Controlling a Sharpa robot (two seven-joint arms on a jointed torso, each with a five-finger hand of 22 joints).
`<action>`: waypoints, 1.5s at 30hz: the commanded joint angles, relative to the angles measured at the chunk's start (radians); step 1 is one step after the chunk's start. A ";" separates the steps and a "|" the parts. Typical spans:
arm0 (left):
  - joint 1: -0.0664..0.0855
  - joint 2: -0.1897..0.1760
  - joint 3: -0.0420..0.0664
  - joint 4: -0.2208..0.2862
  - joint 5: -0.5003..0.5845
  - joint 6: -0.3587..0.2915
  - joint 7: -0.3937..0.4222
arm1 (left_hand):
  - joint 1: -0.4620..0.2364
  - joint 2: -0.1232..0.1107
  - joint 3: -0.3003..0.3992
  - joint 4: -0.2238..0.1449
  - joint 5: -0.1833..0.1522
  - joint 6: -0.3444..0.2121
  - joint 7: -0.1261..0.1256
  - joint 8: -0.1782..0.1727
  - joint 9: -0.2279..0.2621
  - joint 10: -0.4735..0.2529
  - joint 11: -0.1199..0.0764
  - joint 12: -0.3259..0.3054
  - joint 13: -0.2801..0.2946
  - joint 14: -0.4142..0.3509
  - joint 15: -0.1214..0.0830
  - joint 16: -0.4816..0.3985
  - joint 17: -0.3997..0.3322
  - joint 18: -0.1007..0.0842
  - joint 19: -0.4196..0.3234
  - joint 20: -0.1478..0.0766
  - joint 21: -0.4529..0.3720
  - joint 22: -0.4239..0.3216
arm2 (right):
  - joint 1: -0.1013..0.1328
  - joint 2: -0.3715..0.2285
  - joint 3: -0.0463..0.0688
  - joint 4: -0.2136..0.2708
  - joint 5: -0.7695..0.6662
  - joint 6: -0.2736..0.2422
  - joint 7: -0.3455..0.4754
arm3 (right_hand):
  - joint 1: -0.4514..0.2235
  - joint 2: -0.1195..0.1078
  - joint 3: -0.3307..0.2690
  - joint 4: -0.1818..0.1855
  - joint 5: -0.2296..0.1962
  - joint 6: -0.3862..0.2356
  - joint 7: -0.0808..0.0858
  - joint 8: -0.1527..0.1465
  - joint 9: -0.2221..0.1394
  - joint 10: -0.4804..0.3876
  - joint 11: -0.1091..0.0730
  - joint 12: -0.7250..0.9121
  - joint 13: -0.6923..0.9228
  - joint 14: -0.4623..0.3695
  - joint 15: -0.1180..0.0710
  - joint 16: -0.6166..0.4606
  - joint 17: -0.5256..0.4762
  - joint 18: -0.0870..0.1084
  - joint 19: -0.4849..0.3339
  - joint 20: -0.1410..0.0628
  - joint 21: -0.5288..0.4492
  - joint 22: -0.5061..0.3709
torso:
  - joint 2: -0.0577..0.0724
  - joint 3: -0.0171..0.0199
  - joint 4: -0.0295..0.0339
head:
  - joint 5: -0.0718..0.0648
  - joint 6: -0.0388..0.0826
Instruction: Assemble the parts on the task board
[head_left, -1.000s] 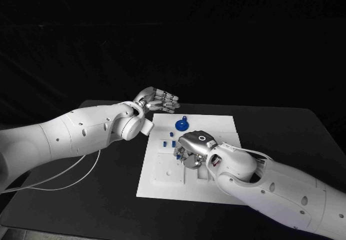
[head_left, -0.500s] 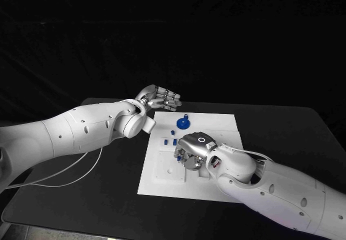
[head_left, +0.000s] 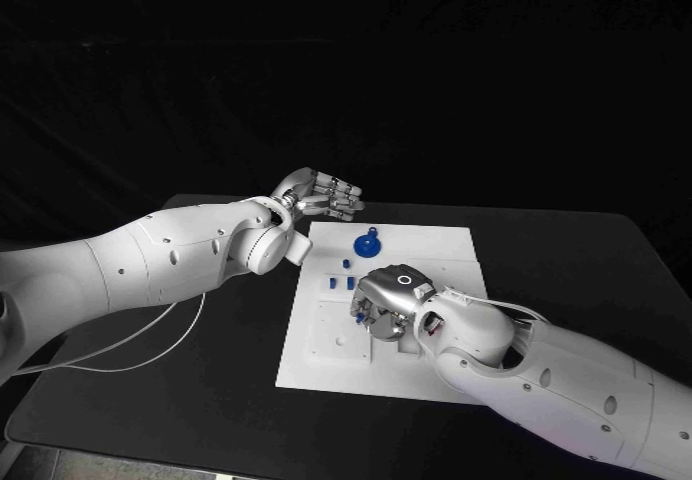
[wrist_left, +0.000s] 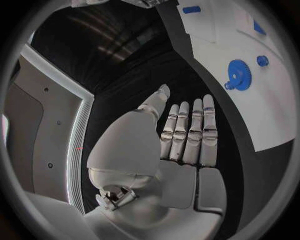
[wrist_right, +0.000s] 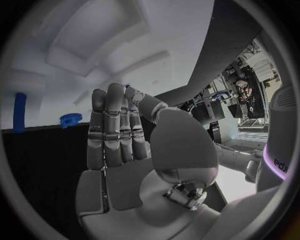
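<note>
My right robot hand hovers low over the task board middle, apparently holding a small blue part; left robot hand empty beyond its far-left corner. Descending blind, I might knock the small blue parts.

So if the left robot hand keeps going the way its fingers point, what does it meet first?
Probably nothing on the board. The left robot hand hangs past the white board's far corner, fingers aimed alongside its edge over bare black table. The blue gear sits off to the side. Depth is unclear.

Black table under the white plate, with a white cable trailing across its left side.
</note>
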 joint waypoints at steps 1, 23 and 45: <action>0.001 0.001 0.001 0.001 0.007 0.007 0.007 | -0.001 0.007 0.000 0.007 0.001 0.002 0.008 0.002 0.000 -0.003 0.006 -0.001 0.000 0.001 -0.006 -0.004 -0.001 -0.003 0.005 0.001 0.004 -0.001 | -0.002 -0.001 -0.002 0.002 -0.016 0.021 0.003 | -0.009 0.000 0.001 -0.006 0.003 0.006 -0.001 0.003 0.001 0.007 0.003 0.004 0.001 0.017 -0.007 0.004 -0.001 0.019 0.008 0.000 -0.006 0.001 | 0.000 0.0001 -0.0005 | 0.001 -0.001; 0.001 0.002 0.001 -0.004 0.008 0.010 0.005 | -0.001 0.007 0.000 0.007 0.001 0.002 0.008 0.002 0.000 -0.003 0.006 -0.001 0.000 0.001 -0.006 -0.004 -0.001 -0.003 0.005 0.001 0.004 -0.001 | -0.002 -0.005 -0.002 0.002 -0.018 0.029 -0.003 | -0.011 0.001 0.002 -0.007 0.004 0.007 -0.001 0.003 0.002 0.009 0.003 0.004 0.002 0.017 -0.007 0.006 -0.001 0.019 0.016 0.000 -0.023 0.015 | 0.000 0.0001 -0.0004 | 0.001 -0.007; 0.001 0.005 0.001 0.002 0.008 0.013 0.000 | 0.002 0.007 -0.001 0.007 0.000 0.002 0.008 0.002 0.000 -0.004 0.006 -0.001 0.000 0.000 -0.006 -0.004 -0.001 -0.003 0.005 0.002 0.004 -0.007 | -0.002 0.038 -0.029 -0.053 -0.032 0.043 -0.014 | -0.012 -0.002 0.002 -0.008 0.013 -0.006 0.003 0.002 -0.002 -0.005 0.007 0.004 0.000 0.014 -0.005 0.004 -0.004 0.018 0.020 0.001 -0.048 0.039 | -0.001 -0.0001 -0.0015 | -0.001 -0.014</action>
